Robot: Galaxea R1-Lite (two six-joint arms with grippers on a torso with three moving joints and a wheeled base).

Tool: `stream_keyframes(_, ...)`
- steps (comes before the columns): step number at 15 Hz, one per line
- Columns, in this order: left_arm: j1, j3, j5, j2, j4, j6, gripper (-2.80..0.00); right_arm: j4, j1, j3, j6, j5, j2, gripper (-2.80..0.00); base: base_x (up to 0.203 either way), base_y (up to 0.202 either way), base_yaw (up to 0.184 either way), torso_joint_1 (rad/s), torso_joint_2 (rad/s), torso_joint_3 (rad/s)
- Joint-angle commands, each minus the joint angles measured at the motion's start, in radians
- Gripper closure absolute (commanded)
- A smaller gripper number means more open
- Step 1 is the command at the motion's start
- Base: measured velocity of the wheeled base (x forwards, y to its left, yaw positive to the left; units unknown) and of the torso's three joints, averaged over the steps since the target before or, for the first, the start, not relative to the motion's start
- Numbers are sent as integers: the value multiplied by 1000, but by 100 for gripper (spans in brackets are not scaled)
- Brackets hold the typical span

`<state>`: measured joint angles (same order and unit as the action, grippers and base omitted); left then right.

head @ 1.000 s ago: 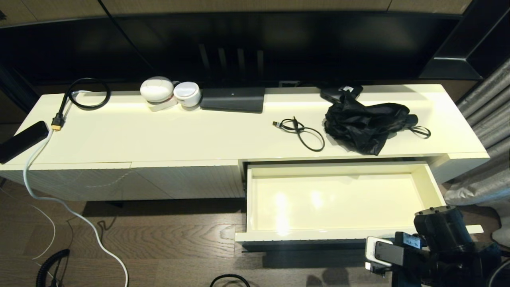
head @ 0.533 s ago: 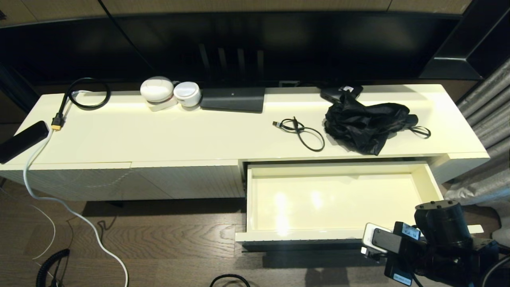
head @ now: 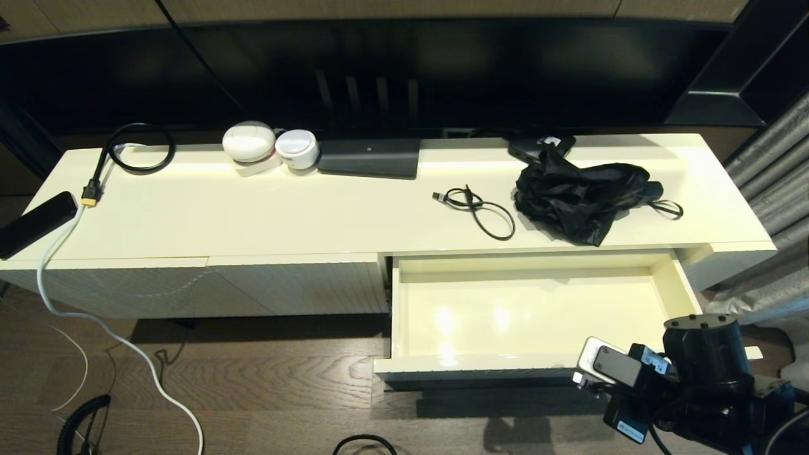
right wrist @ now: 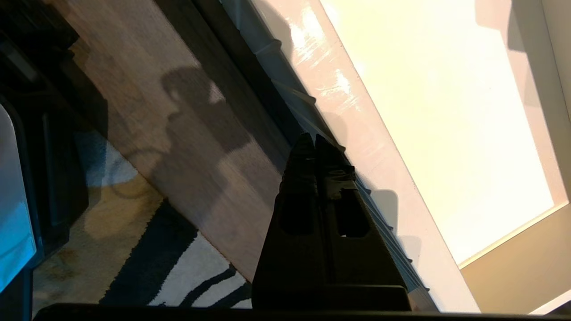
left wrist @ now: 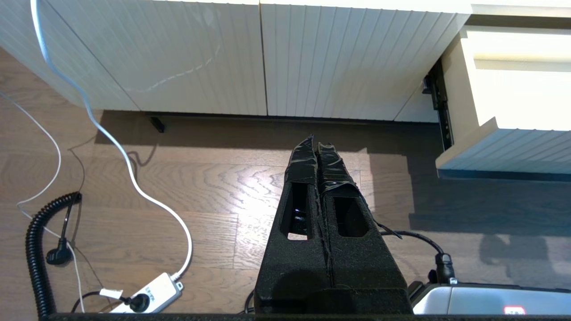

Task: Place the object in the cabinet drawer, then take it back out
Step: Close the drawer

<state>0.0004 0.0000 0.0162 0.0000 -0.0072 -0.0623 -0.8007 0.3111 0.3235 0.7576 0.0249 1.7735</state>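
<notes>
The cabinet drawer (head: 480, 361) stands pulled out at the cabinet's right half, and its cream interior holds nothing. Its ribbed front also shows in the left wrist view (left wrist: 504, 151). My right gripper (right wrist: 312, 139) is shut, its tips against the ribbed front of the drawer (right wrist: 370, 147) near the right end. In the head view only the right arm's wrist (head: 698, 370) shows, low at the drawer front. A crumpled black umbrella (head: 578, 196) lies on the cabinet top behind the drawer. My left gripper (left wrist: 314, 142) hangs shut and empty over the wooden floor, left of the drawer.
A coiled black cable (head: 480, 212) lies beside the umbrella. Two white round devices (head: 268, 146), a flat black box (head: 370, 158) and a black plug lead (head: 129, 155) sit further left on the top. A white cord (head: 95, 322) and power strip (left wrist: 147, 294) lie on the floor.
The drawer has slid a little way inward. My right arm has moved with it toward the cabinet. The left arm and the things on top are still.
</notes>
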Motion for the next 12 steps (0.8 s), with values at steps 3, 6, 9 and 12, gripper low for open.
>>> stream_keyframes(3,1,0,1,0,0,-1,0,-22,0,8,-5,35,31,0,0,0,0,0,0,0)
stream_keyframes(6,0,0,1,0,0,-1,0,-53,0,12,-10,36,58,0,0,0,0,0,0,0)
stream_keyframes(9,1,0,1,0,0,-1,0,-97,0,44,-41,72,89,0,0,0,0,0,0,0)
stream_keyframes(12,1,0,1,0,0,-1,0,-98,0,80,-94,86,90,0,0,0,0,0,0,0)
